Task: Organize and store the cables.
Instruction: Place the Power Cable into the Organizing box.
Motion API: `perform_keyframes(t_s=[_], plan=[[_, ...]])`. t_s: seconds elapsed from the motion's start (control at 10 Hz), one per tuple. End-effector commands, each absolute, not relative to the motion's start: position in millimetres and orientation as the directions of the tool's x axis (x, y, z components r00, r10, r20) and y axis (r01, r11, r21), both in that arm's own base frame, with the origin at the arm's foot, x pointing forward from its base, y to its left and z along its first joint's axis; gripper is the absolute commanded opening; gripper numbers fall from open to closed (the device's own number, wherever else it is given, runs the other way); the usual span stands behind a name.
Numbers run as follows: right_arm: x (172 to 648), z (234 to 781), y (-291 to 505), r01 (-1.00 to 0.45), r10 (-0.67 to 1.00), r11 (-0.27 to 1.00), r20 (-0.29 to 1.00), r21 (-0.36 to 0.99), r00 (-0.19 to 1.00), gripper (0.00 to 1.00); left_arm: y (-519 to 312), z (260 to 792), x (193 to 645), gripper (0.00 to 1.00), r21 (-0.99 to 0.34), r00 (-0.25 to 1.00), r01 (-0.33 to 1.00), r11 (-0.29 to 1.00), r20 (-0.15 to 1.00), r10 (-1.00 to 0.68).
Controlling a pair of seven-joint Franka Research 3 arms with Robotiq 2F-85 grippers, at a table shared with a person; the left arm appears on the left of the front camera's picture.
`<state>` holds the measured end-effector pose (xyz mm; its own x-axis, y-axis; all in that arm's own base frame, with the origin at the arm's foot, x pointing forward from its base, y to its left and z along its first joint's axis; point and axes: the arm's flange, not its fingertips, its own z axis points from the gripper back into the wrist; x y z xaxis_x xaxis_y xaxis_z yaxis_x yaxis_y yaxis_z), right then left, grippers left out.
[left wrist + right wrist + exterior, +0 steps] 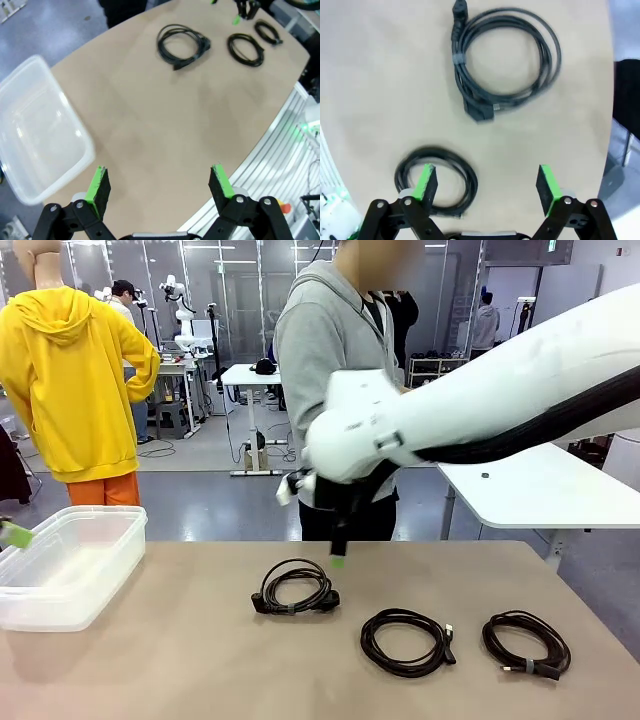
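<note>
Three cables lie as tied black coils on the tan table: one near the middle, one to its right, and one at the far right. My right gripper hangs well above the table, to the right of the middle coil, open, with nothing between its fingers. In the right wrist view that gripper looks down at the large coil, and a second coil lies partly behind its left finger. My left gripper stands open and empty high over the table's left part.
A clear plastic container stands at the table's left edge, and it shows in the left wrist view. A person in a grey hoodie stands at the far side. Bare tabletop lies between container and coils.
</note>
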<state>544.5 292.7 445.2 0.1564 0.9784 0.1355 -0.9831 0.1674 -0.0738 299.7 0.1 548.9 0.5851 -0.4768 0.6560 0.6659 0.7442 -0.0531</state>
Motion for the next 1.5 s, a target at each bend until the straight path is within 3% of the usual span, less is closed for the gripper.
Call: perform_keyframes(t_s=[0.0,0.3,0.7,1.1,1.4], plan=[[504,461,208,-0.980,0.953,0.181,0.263,-0.088,0.152,1.00,-56,551,331,1.00,-0.014,0.568,0.679,0.734,0.645,-0.512],[475,477,98,-0.950,0.891,0.295,0.389,-0.103,0.235,1.00,-135,561,363,1.00,0.046,0.544,0.702,0.711,0.609,-0.577],[442,465,-17,-0.901,0.784,0.431,0.514,-0.044,0.350,1.00,-249,561,409,1.00,0.160,0.440,0.796,0.584,0.508,-0.740],[393,448,-76,-0.830,0.677,0.555,0.613,-0.061,0.408,1.00,-330,515,443,1.00,0.215,0.365,0.869,0.445,0.328,-0.871],[380,452,-85,-0.767,0.626,0.638,0.629,-0.072,0.461,1.00,-334,493,452,1.00,0.194,0.357,0.886,0.422,0.297,-0.886]])
